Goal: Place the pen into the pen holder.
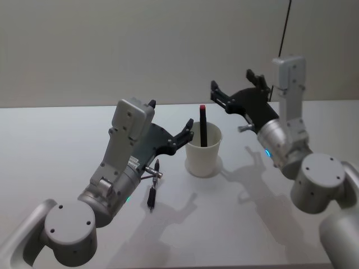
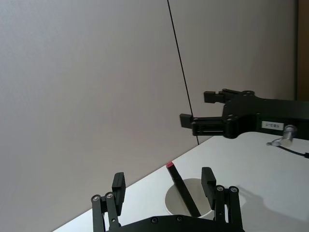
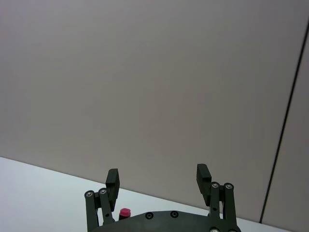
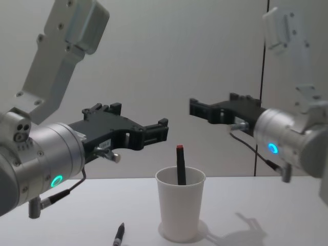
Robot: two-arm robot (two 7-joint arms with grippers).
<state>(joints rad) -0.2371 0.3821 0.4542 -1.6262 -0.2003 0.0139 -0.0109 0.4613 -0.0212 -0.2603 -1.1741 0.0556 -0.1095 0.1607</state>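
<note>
pen holder: a white tapered paper cup with a rolled rim, standing upright on the white table near its middle, between the two arms. pen: dark body with a red top end, standing inside the cup, leaning against the inner wall, with its upper part rising above the rim; in the chest view the pen projects from the cup nearly upright. neither gripper touches it. second pen: dark, lying flat on the table on the robot's left of the cup, apart from it and close to the left forearm; the chest view shows its end at the lower edge. left gripper: raised above the table just to the left of the cup rim, pointing toward the cup, fingers spread apart with nothing between them; its wrist view shows both fingertips wide apart with the cup and pen beyond them. right gripper: held higher, above and to the right of the cup and farther back, clear of the pen top, fingers spread and holding nothing; its wrist view shows the separated fingertips against the plain wall, with the red pen top low between them. in the chest view the left gripper and right gripper face each other above the cup, well apart.
</note>
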